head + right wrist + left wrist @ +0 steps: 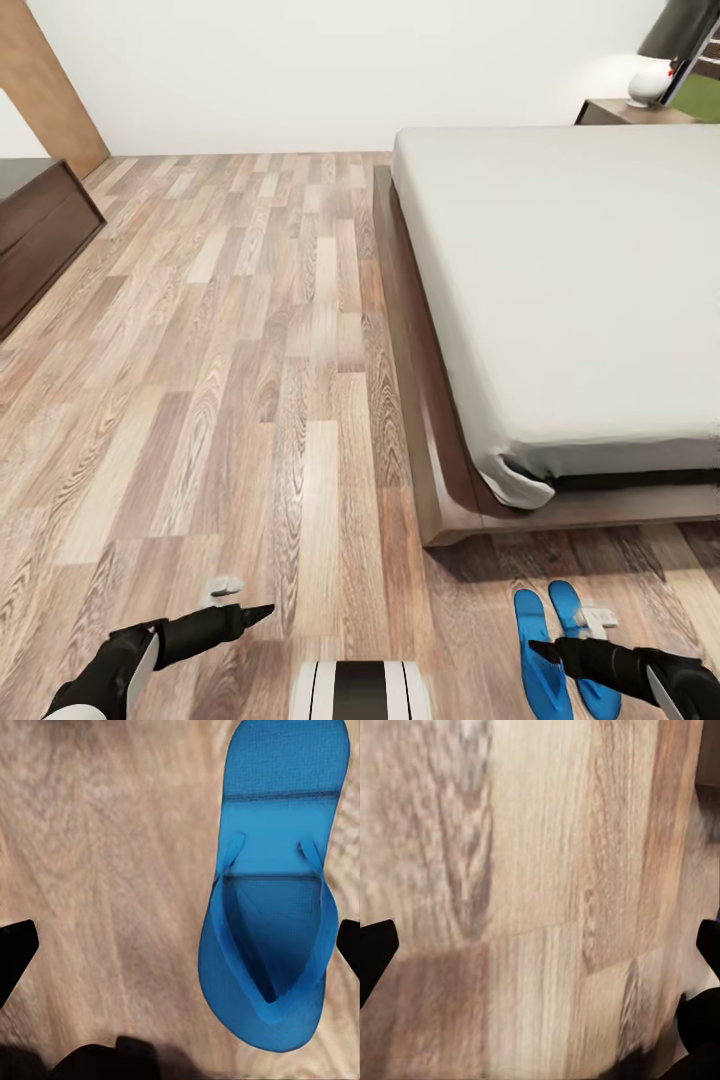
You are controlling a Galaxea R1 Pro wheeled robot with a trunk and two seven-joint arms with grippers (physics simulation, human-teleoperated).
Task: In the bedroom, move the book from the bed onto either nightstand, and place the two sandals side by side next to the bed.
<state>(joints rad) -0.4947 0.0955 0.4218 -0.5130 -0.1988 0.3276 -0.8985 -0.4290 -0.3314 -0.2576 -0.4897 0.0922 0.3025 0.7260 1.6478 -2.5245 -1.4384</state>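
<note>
The two sandals (pixel 562 650) run under the right gripper (pixel 540 648) and off the near edge, so their near ends are hidden. The nightstand (pixel 628 112) (far right) is half behind the bed (pixel 560 290); the white object (pixel 650 80) on it is too blurred to tell.

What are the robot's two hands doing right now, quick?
Left gripper: open, holding nothing.
Right gripper: open, empty, above a blue sandal.

Two blue sandals (pixel 560 645) on the floor (pixel 250 380) — one bed (pixel 560 300), one nightstand (pixel 625 112) with one white lamp (pixel 650 80), one dark cabinet (pixel 35 235) — and two black grippers.
</note>
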